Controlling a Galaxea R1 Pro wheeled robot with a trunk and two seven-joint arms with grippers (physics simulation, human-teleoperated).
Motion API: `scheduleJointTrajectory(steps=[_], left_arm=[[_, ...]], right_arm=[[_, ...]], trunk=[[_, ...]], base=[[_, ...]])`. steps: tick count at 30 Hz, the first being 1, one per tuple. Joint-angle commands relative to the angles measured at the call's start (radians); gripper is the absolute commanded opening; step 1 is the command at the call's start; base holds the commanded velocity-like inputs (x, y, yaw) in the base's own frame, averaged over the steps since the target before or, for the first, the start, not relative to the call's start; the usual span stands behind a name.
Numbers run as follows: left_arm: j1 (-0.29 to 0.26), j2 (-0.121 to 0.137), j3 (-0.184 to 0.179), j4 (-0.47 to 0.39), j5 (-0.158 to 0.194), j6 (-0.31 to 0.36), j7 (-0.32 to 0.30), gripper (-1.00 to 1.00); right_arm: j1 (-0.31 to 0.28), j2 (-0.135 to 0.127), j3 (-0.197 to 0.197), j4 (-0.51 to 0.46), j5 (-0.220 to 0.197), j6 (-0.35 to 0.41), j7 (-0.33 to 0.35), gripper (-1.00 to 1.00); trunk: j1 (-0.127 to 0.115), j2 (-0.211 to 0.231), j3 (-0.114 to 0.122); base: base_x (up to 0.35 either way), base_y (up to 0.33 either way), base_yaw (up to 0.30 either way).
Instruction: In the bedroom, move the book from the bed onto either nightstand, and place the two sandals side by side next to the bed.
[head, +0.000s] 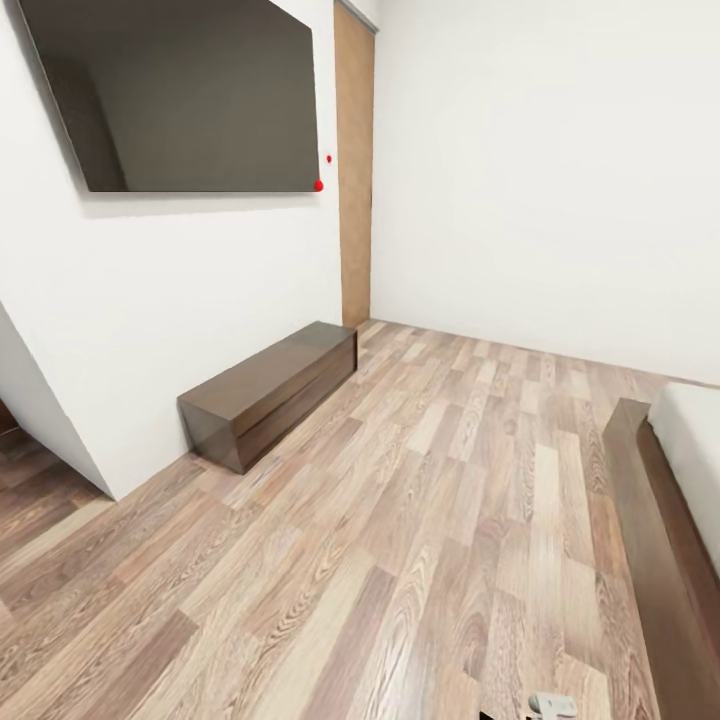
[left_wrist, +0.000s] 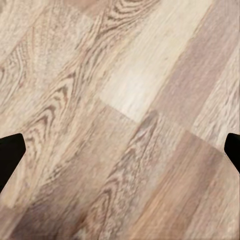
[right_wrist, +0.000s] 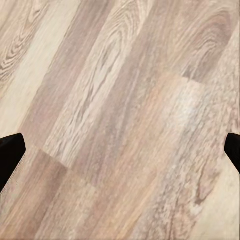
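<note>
I see the bed (head: 668, 520) corner at right, plank floor (head: 400, 520) ahead. Left gripper (left_wrist: 120, 150) and right gripper (right_wrist: 120, 150) fingers spread wide, probably empty.

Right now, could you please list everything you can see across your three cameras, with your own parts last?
Floor: one, light wood planks, across the whole room and under both wrist cameras.
Walls: white, meeting at the far corner.
Wall screen: one, dark grey, mounted high on the left wall.
Door panel: one, tan wood, upright near the corner.
Low cabinet: one, dark brown, on the floor against the left wall.
Bed: one, dark brown frame with pale mattress, at the right edge of the head view.
Left gripper: one, black fingertips spread wide over bare floor.
Right gripper: one, black fingertips spread wide over bare floor.
</note>
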Motion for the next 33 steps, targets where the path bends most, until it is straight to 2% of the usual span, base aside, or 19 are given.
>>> scheduleJointTrajectory(steps=[1,33], left_arm=[[-0.001,0.0,0.009,0.001,-0.01,-0.004,-0.002,1.0],[-0.001,0.0,0.009,0.001,-0.01,-0.004,-0.002,1.0]], right_arm=[[-0.002,0.0,-0.003,0.005,-0.009,-0.003,0.008,1.0],[-0.002,0.001,-0.003,0.005,-0.008,-0.003,0.006,1.0]], trunk=[[0.0,0.0,-0.001],[0.0,0.0,-0.001]], base=[[0.32,0.001,0.0],[0.321,0.0,0.0]])
